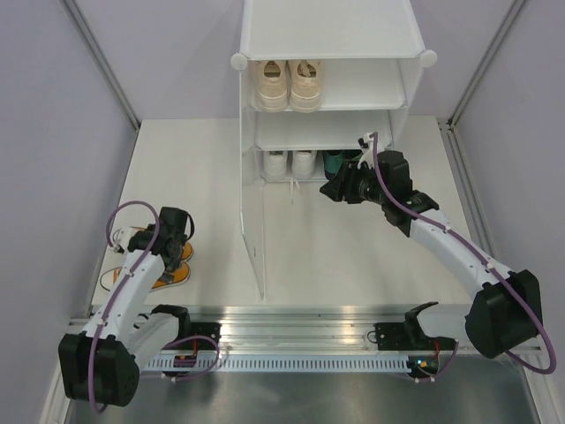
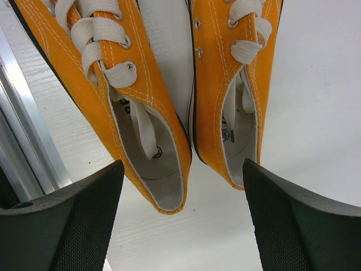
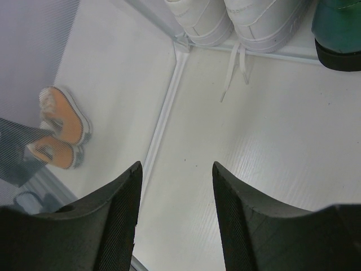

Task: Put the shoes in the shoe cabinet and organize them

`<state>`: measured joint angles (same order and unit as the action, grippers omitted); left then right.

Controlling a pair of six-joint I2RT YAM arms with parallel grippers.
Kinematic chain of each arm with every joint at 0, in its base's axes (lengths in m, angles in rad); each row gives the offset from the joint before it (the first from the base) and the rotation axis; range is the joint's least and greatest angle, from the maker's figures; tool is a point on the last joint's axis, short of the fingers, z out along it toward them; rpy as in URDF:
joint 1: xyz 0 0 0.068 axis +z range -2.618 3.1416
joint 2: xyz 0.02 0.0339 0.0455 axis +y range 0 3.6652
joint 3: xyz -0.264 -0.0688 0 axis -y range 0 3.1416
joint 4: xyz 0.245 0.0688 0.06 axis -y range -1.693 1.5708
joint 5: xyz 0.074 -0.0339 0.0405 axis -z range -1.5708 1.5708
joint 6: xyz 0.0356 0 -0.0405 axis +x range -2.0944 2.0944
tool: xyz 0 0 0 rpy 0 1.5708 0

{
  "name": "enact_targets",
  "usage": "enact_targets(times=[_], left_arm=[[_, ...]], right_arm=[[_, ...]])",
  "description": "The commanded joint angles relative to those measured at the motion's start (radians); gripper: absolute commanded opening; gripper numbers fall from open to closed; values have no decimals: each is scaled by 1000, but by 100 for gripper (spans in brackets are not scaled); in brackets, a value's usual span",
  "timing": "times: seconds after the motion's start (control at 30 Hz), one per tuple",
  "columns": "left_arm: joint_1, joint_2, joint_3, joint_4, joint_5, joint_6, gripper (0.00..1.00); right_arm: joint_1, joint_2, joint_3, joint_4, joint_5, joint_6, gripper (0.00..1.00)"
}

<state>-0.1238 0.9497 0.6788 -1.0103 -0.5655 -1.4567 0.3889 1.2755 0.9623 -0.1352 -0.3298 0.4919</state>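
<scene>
1. White tabletop (image 1: 353, 256) between pale lilac walls carries the shoe cabinet (image 1: 327, 26) at 12 o'clock. Three pairs are already shelved in it: cream lace-up sneakers (image 1: 289, 84) on an upper tier, with white sneakers (image 1: 290, 163) and dark green heels (image 1: 336, 162) on a lower tier.
2. One pair is left to place: the orange canvas sneakers (image 2: 141, 107) stand on the tabletop at 8 o'clock from the cabinet, well apart from it.
3. The pair is set side by side, soles down. In the top view the long axes are judged to run roughly 3 to 9 o'clock, toes towards 9, though much is hidden by the arm.
4. The left gripper (image 2: 181, 166) is held over the heel openings, jaws spread wide, nothing gripped.
5. The right gripper (image 3: 176, 169) is held before the lower tier, jaws partly apart and empty.
</scene>
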Motion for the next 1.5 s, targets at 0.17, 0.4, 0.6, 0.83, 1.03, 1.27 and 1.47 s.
enact_targets(times=[0.17, 0.4, 0.6, 0.83, 1.03, 1.27, 1.47], left_arm=[[12, 44, -64, 116, 44, -17, 82], [13, 122, -105, 191, 56, -19, 78], [13, 146, -120, 226, 58, -19, 68], [13, 162, -157, 337, 81, 19, 26], [13, 140, -156, 354, 96, 79, 8], [13, 64, -134, 374, 177, 225, 2], [13, -25, -65, 377, 306, 363, 2]], right_arm=[[1, -22, -10, 37, 35, 11, 57], [1, -28, -16, 25, 64, 7, 56], [2, -31, -14, 22, 74, 4, 56], [1, -36, -16, 19, 80, 1, 56], [2, -41, -13, 11, 81, -3, 56], [2, -70, -7, -20, 94, -12, 56], [2, -114, -23, -55, 90, -15, 56]])
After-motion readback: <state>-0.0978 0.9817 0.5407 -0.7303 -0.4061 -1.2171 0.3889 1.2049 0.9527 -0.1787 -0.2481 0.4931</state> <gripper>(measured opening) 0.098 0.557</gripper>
